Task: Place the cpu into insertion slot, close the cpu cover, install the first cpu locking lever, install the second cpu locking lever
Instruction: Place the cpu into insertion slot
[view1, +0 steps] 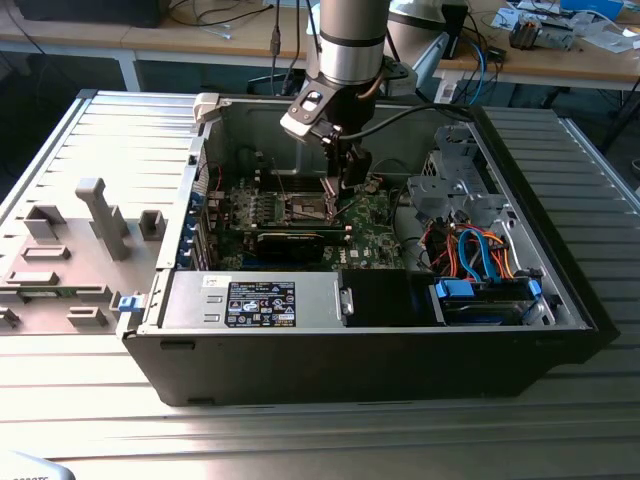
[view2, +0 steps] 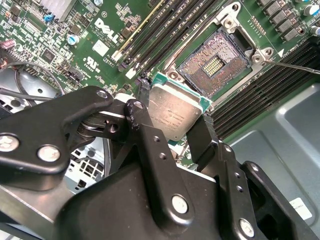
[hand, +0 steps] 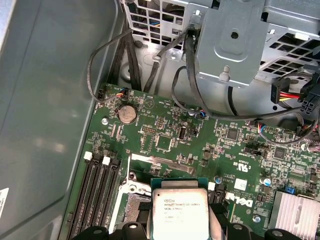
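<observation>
My gripper (view2: 174, 114) is shut on the cpu (view2: 175, 112), a flat silvery square pinched by two opposite edges between black fingers (view2: 143, 97). It hangs just above the green board, beside the insertion slot (view2: 215, 62), whose dark pin field lies bare inside its silver rim. In the first wrist view the cpu (hand: 180, 212) sits next to the slot's corner (hand: 131, 206), and a thin silver frame that looks like the cpu cover (hand: 161, 164) stands raised behind it. In the exterior view the gripper (view1: 345, 190) is low inside the open case, at the exterior view's right of the slot (view1: 308, 208).
A thin metal lever rod (view2: 295, 66) juts out past the slot. Memory slots (view2: 165, 30) run alongside it. A long black card (view1: 290, 243), a labelled box (view1: 260, 303), a grey drive cage (view1: 460, 190) with cables and the case wall (hand: 45, 125) ring the board.
</observation>
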